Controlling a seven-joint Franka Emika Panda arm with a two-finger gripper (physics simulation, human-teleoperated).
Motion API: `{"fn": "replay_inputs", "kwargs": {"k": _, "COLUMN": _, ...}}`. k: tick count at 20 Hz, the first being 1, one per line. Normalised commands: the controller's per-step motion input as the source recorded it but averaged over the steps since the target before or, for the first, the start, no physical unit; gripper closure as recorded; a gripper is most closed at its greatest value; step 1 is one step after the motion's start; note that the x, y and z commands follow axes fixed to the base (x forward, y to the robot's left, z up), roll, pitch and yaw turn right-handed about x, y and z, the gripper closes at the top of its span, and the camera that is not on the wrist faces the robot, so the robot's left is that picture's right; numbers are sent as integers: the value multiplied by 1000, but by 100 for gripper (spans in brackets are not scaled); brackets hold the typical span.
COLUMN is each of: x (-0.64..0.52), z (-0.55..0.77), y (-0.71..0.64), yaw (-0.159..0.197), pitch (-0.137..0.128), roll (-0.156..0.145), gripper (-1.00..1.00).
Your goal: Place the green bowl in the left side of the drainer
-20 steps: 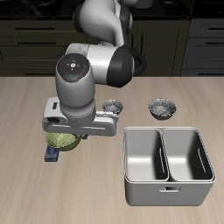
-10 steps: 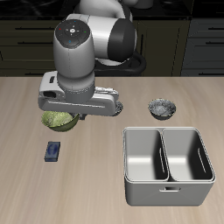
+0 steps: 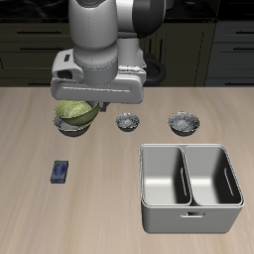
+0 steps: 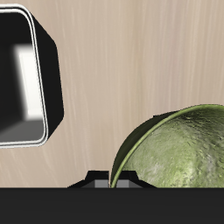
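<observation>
Wooden surface [image 3: 30, 139] lies below while my fingers [image 4: 112, 179] pinch the green bowl [image 3: 75, 113] by its rim, lifted clear to carry it across toward the drainer [image 3: 190, 214] near the front edge.

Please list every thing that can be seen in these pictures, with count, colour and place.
green bowl: one, yellow-green, tilted, raised above the table under the hand, away from the drainer.
grey bowls: two for sure, speckled grey, on the table behind the drainer; the second is farther from the green bowl. A grey rim peeks from behind the green bowl, unclear.
drainer: one, light grey, two empty compartments, near the table's front edge.
small flat object: one, dark blue, on the table nearer the front.
table: one, light wood.
hand: one, white-grey arm; fingers hidden.
</observation>
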Motion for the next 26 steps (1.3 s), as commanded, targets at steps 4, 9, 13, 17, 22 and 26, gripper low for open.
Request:
{"fn": "replay_inputs", "kwargs": {"k": 4, "x": -18, "z": 263, "y": 148, "yaw": 8, "pitch": -25, "roll": 12, "gripper": 100}}
{"fn": "replay_inputs", "kwargs": {"k": 9, "x": 62, "z": 320, "y": 184, "yaw": 0, "pitch": -39, "roll": 3, "gripper": 100}}
{"fn": "replay_inputs", "kwargs": {"k": 13, "x": 103, "z": 211, "y": 260, "yaw": 14, "pitch": -26, "roll": 27, "gripper": 100}}
{"fn": "replay_inputs", "kwargs": {"k": 17, "x": 130, "z": 98, "y": 356, "yaw": 11, "pitch": -13, "roll": 17, "gripper": 100}}
{"fn": "replay_inputs", "kwargs": {"k": 22, "x": 173, "z": 23, "y": 476, "yaw": -7, "pitch": -1, "roll": 30, "gripper": 100}}
{"fn": "replay_inputs", "kwargs": {"k": 26, "x": 53, "z": -35, "y": 518, "yaw": 6, "pitch": -29, "roll": 65, "gripper": 100}}
